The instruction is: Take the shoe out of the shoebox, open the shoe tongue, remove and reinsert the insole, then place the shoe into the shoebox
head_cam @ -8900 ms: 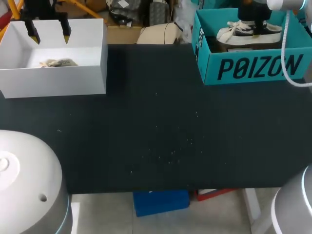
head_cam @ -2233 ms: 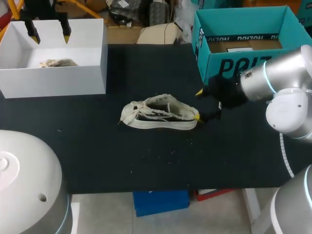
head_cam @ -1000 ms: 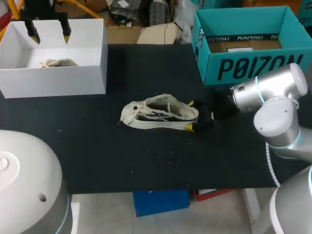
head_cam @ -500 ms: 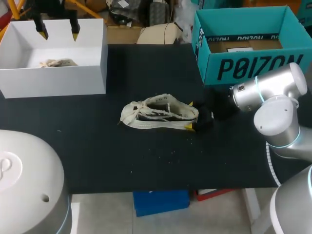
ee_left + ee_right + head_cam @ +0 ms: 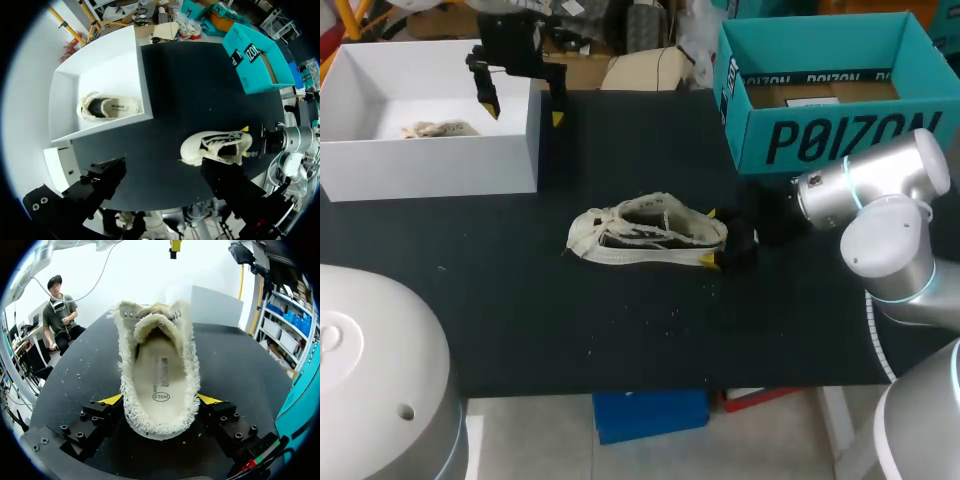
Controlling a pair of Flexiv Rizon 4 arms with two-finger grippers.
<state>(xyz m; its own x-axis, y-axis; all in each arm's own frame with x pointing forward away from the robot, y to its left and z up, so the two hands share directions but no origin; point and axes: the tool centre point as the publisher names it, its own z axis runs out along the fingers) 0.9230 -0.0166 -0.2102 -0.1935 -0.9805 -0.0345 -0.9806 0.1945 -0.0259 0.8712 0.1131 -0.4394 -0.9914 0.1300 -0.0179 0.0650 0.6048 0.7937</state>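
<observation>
A cream, frayed-edge shoe [image 5: 645, 232] lies on its sole in the middle of the black table, heel to the right. My right gripper [image 5: 710, 237] is shut on the heel, one yellow tip on each side. From the right wrist, the shoe [image 5: 160, 340] points away from the gripper [image 5: 160, 400], with its insole [image 5: 159, 372] showing inside. The teal shoebox [image 5: 850, 140] stands at the back right with no shoe in it. My left gripper [image 5: 523, 112] hangs open, high over the right wall of the white box [image 5: 430, 165]. Below it lie the white box and the black table.
The white box [image 5: 145, 90] at the back left holds another cream shoe [image 5: 107, 106]. Bare black tabletop [image 5: 650, 320] lies in front of the shoe and between the two boxes.
My left gripper has travelled right, from over the white box's back wall to over its right wall. My right gripper has narrowed onto the heel; the shoe has stayed put.
</observation>
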